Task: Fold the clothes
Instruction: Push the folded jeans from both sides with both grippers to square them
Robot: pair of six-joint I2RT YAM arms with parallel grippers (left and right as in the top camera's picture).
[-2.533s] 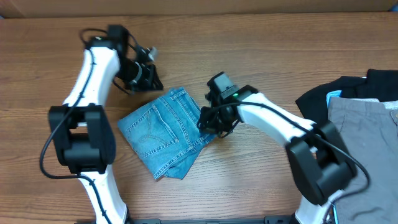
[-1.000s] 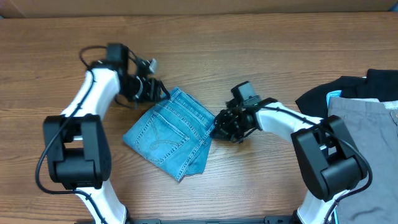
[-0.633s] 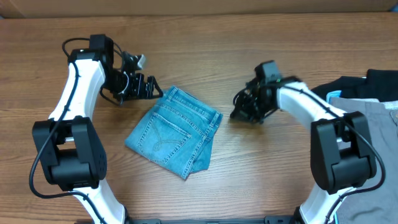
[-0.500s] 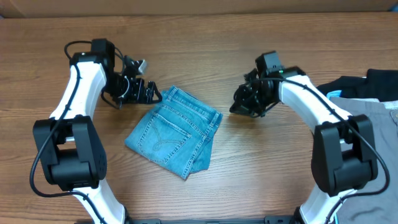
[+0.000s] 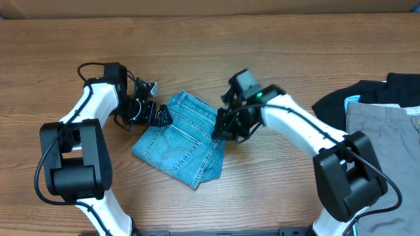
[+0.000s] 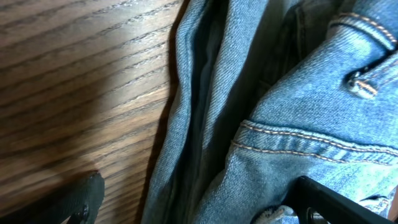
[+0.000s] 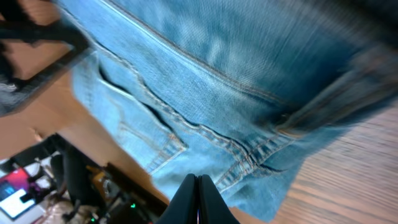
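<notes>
The wooden table [image 5: 275,39] carries everything, and the light-blue jeans [image 5: 178,141] lie on it as a folded, roughly square bundle turned at an angle. A stitched back pocket [image 5: 169,139] faces up on them.

Well to the right of the jeans, at the table's edge, lie the grey trousers [image 5: 387,157]. The black garment [image 5: 341,98] is partly under them, on the side nearer the jeans. Neither touches the denim.

The left arm [image 5: 92,111] reaches in from the jeans' left. The right arm [image 5: 295,124] comes from their right, bent over the bare wood between the jeans and the other clothes.

The left gripper [image 5: 161,117] sits at the jeans' upper-left edge. In its wrist view its fingers [image 6: 84,196] are spread wide. One is over the bare wood just beside the jeans, the other over the denim. The layered edge of the jeans runs between them, and nothing is clamped.

The right gripper [image 5: 222,129] is at the jeans' right edge, over the fold. In its wrist view its fingers [image 7: 189,196] are pressed together into a single point. The tips are above the denim near a seam below a pocket opening, and no cloth shows between them.
</notes>
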